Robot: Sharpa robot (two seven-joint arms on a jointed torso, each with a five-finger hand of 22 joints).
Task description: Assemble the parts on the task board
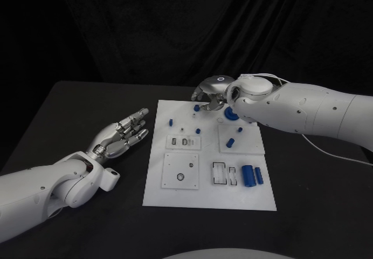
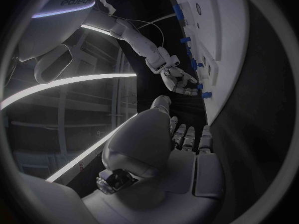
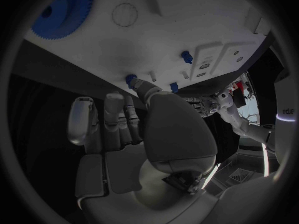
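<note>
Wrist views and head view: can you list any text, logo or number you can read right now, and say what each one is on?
"edue": dark lettering, cut off, on the robot's white shell in the right wrist view.
The same lettering on the white shell in the left wrist view: upside down, not clearly legible.
Task board: only outlines and slots in the head view, no readable lettering.

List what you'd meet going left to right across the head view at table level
Left robot hand → white task board → two blue cylinders near the board's right edge → black table
</note>
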